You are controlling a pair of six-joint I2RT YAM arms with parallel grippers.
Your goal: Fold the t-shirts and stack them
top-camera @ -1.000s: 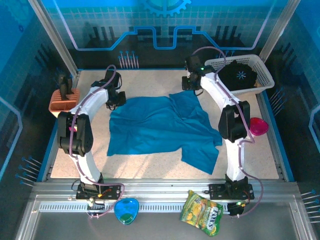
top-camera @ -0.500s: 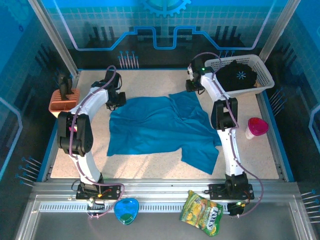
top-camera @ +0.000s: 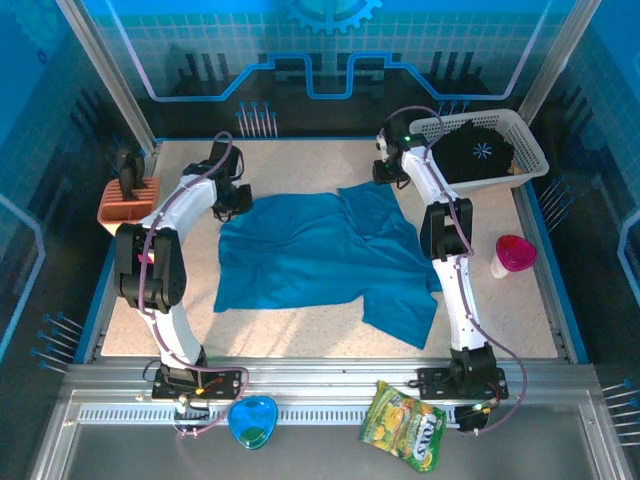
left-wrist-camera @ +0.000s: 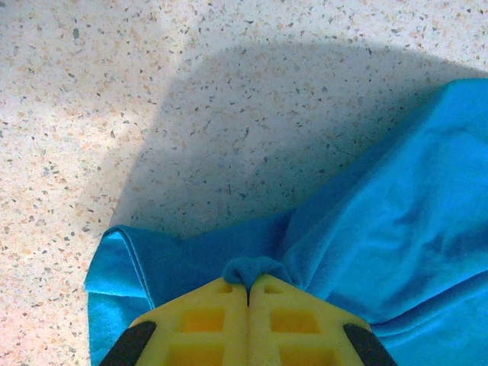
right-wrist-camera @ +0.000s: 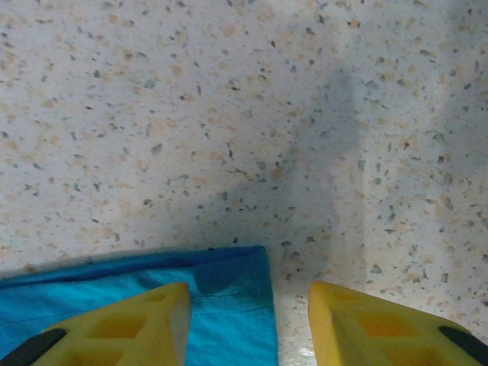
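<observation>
Teal t-shirt [top-camera: 320, 255] lies spread at frame centre of the top view, mostly flat and wrinkled, one sleeve sticking out toward lower right. Black t-shirt [top-camera: 478, 150] with white starburst print is bunched inside the white basket [top-camera: 528, 140], upper right of frame.

Left gripper [top-camera: 232, 200] sits at the teal shirt's upper-left corner. Left wrist view: left gripper [left-wrist-camera: 248, 284] fingers are pressed together, with a small pinch of teal t-shirt [left-wrist-camera: 396, 213] clamped between the tips and cloth bunching up around them.

Right gripper [top-camera: 388, 172] is at the shirt's upper-right edge, just left of the basket. Right wrist view: right gripper [right-wrist-camera: 248, 297] fingers are about half open and hold nothing. A corner of the teal t-shirt [right-wrist-camera: 114, 282] lies flat on the speckled table [right-wrist-camera: 229, 114], partly between the fingers.

Around: orange rack [top-camera: 128, 203] at left edge, pink cup [top-camera: 512, 255] at right, snack bag [top-camera: 405, 425] and blue heart-shaped container [top-camera: 253, 420] along the bottom.
</observation>
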